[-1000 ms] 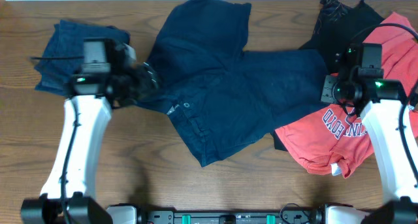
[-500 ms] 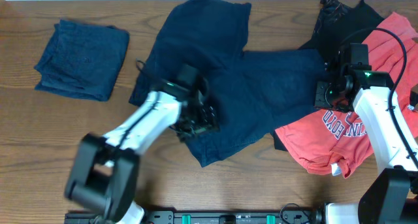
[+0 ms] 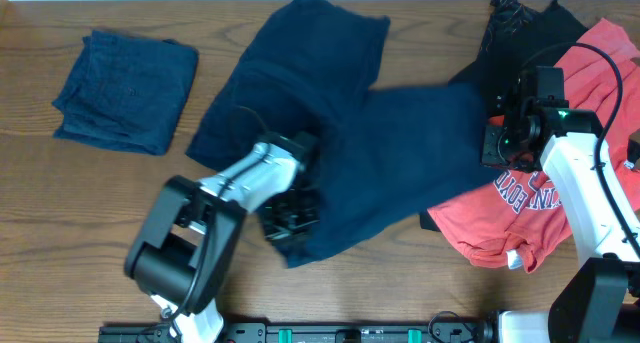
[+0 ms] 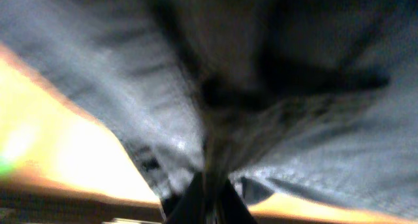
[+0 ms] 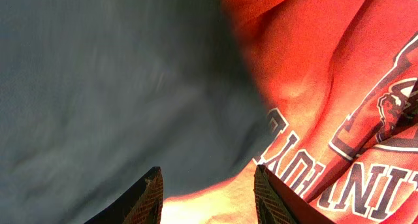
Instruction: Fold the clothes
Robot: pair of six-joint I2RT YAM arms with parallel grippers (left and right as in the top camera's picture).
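Observation:
A dark navy garment (image 3: 330, 133) lies spread across the middle of the table, one leg reaching to the far edge. My left gripper (image 3: 291, 217) is at its lower front edge. In the left wrist view the left gripper (image 4: 209, 199) is shut on a bunched fold of the navy cloth (image 4: 307, 139). My right gripper (image 3: 497, 146) hovers where the navy cloth meets a red printed shirt (image 3: 545, 198). Seen from the wrist, the right gripper (image 5: 209, 188) is open and empty, with navy cloth (image 5: 98, 74) on its left and the red shirt (image 5: 326, 87) on its right.
A folded blue garment (image 3: 125, 91) lies at the far left. A crumpled black garment (image 3: 520, 33) sits at the far right corner, partly under the red shirt. Bare wooden table (image 3: 80, 213) shows at the front left.
My left arm swung from the folded blue pile to the navy garment's front edge and shut on it. The cloth has shifted leftward. The right gripper moved slightly and opened a little wider.

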